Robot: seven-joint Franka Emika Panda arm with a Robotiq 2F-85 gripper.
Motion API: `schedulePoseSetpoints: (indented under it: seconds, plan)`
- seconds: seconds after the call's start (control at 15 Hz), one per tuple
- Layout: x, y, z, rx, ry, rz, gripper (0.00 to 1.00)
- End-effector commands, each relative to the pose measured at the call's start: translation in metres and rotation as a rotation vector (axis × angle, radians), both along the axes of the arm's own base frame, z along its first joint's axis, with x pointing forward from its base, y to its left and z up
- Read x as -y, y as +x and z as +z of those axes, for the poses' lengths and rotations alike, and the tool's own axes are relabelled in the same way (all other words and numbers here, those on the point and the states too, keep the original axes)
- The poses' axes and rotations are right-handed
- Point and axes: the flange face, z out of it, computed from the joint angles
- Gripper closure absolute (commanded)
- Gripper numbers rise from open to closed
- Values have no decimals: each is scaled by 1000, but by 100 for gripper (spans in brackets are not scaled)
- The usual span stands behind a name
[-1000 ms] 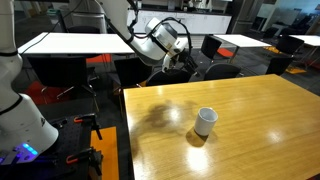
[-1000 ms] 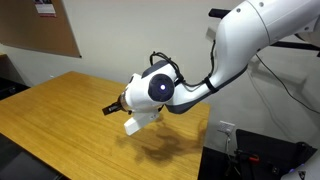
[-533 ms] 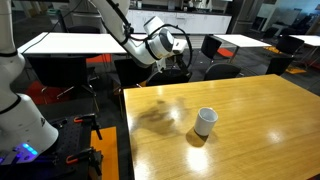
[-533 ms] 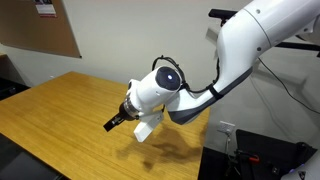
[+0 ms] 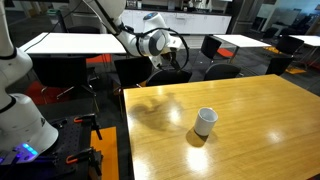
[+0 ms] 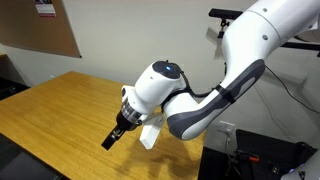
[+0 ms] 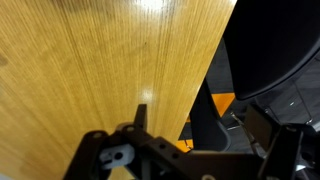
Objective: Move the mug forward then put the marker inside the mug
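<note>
Mug (image 5: 205,121), smooth white cylinder, stands upright on glossy wood-grain tabletop (image 5: 260,130).

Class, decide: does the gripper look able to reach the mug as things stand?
Probably yes: the mug stands upright with bare table around it, and the open, empty gripper hangs above the table with nothing between them.

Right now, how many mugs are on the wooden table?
1. The white mug stands upright on the wooden table, toward its middle. The arm covers part of the tabletop in an exterior view, so another could be hidden there.
</note>
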Motion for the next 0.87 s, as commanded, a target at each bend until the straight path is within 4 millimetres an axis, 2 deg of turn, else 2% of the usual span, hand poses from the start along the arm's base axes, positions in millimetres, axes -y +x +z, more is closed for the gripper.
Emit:
schedulePoseSetpoints:
  seconds: [0.0,0.4,0.8]
  plan:
    - [3,-4,19,-56,-6,35,0]
    - [11,0,34,-122,-4,57,0]
    - [13,1,35,-108,18,46,0]
